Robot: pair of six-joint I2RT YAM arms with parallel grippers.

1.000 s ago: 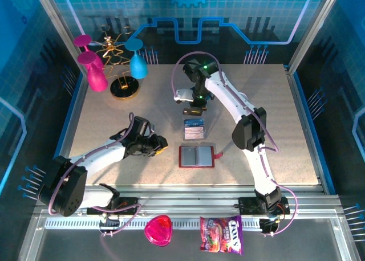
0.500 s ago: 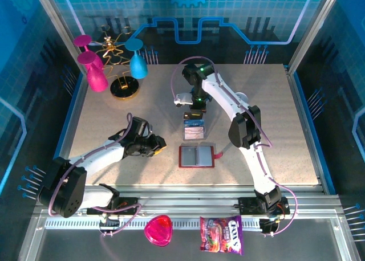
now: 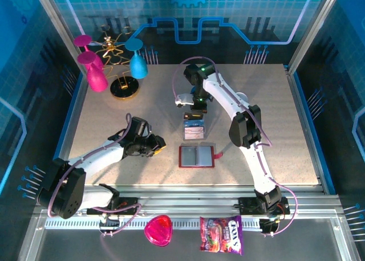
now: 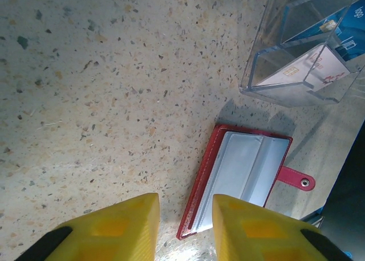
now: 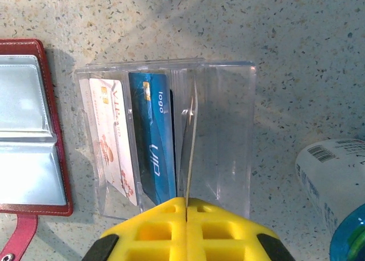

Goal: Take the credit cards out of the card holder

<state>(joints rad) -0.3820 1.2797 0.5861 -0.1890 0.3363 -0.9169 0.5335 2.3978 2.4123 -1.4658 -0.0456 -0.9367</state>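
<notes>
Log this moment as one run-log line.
right hand: shut on edge-on card at clear tray | inside: blue card, pale card | card holder: open, pockets look empty | left hand: open, beside holder

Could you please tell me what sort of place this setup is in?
Probably a robot demonstration or exhibition cell: a speckled tabletop fenced by aluminium posts, with blue circuit-and-gear panels behind and display goblets.

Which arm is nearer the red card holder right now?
Left. The left arm has its jaws just off the card holder's left edge, open; the right arm is past its far side, jaws shut on a card in the clear tray.
</notes>
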